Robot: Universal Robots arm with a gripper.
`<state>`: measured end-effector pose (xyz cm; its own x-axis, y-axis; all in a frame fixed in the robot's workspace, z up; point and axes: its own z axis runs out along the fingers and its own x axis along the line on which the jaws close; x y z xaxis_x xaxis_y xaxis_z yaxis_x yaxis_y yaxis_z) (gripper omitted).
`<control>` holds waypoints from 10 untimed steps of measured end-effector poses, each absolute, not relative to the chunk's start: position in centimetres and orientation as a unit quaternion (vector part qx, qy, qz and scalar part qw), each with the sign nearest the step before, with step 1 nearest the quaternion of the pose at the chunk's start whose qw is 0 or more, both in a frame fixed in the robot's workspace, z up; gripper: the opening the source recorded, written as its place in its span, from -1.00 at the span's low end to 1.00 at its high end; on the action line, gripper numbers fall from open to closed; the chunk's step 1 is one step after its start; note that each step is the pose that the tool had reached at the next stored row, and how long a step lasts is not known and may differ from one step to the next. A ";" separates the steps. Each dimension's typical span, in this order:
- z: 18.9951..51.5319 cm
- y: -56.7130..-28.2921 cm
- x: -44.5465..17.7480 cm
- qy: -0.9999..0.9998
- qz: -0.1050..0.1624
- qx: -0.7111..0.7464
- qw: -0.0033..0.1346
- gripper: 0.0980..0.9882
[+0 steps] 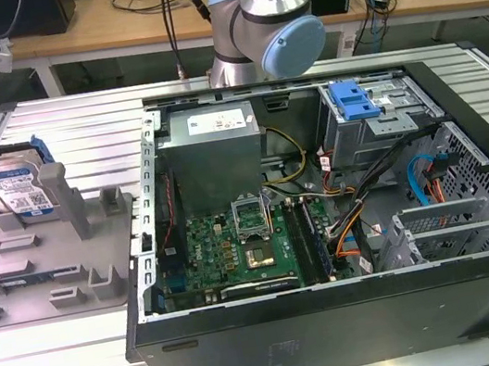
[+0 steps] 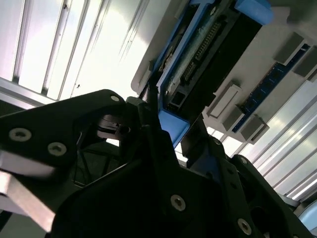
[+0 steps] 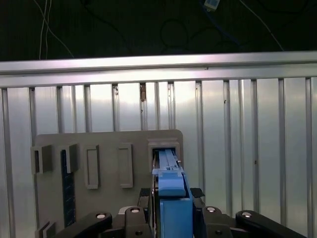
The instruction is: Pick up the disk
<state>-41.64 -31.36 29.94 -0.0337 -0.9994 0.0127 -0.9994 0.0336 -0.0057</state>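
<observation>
Flat silver hard disk (image 1: 22, 190) with blue-and-white label and blue plastic rails stands on edge at the far corner of the grey plastic fixture tray (image 1: 51, 262), exterior view's left. My fingers (image 3: 148, 201) are open on either side of the disk. Tray sits on ribbed metal table (image 1: 59, 364), open black computer case (image 1: 345, 335) just beside it.

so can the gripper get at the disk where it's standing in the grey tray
Probably yes: the gripper hangs right over the disk, which stands upright in the grey tray, with nothing between them.
</observation>
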 end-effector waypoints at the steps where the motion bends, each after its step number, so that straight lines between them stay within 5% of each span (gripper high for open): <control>1: 29.9 -31.4 -41.6 -0.719 0.006 0.695 0.003 -0.34; 10: 29.8 -31.4 -41.7 -0.719 0.006 0.695 0.003 -0.34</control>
